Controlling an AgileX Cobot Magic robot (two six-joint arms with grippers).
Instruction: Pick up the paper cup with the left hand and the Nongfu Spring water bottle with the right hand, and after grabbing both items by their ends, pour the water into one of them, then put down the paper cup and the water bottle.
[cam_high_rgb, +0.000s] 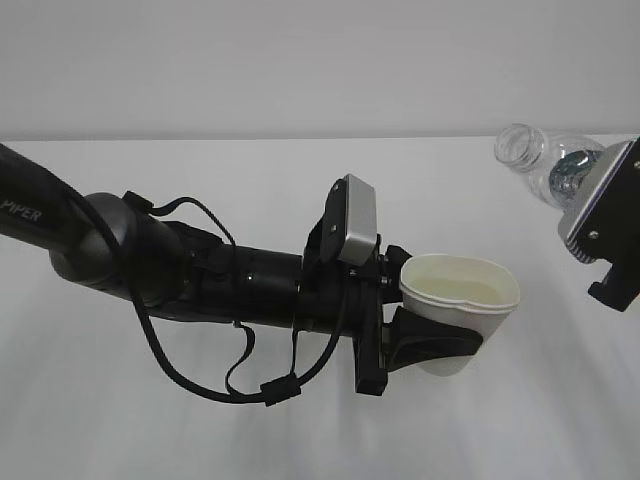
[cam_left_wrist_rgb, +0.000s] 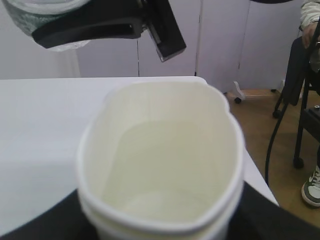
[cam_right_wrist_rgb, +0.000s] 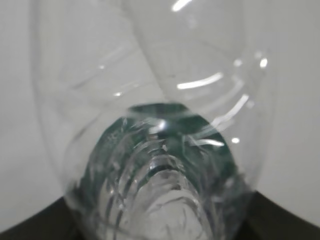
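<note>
The off-white paper cup (cam_high_rgb: 462, 305) hangs above the table with my left gripper (cam_high_rgb: 448, 346) shut on its lower wall, squeezing its rim into an oval. It stands upright. In the left wrist view the cup (cam_left_wrist_rgb: 160, 160) fills the frame, and a faint level line inside suggests clear water (cam_left_wrist_rgb: 165, 150). The Nongfu Spring water bottle (cam_high_rgb: 545, 165) is tilted at the upper right, its capless neck pointing left, above and to the right of the cup. My right gripper (cam_high_rgb: 590, 190) is shut on its lower end. Ribs and green label of the bottle (cam_right_wrist_rgb: 165, 150) fill the right wrist view.
A white table (cam_high_rgb: 150, 420) lies under both arms, with a pale wall behind it. In the left wrist view the table's edge (cam_left_wrist_rgb: 260, 175) runs along the right. Beyond it are wooden floor, black chair legs (cam_left_wrist_rgb: 300, 130) and a person's shoe (cam_left_wrist_rgb: 312, 187).
</note>
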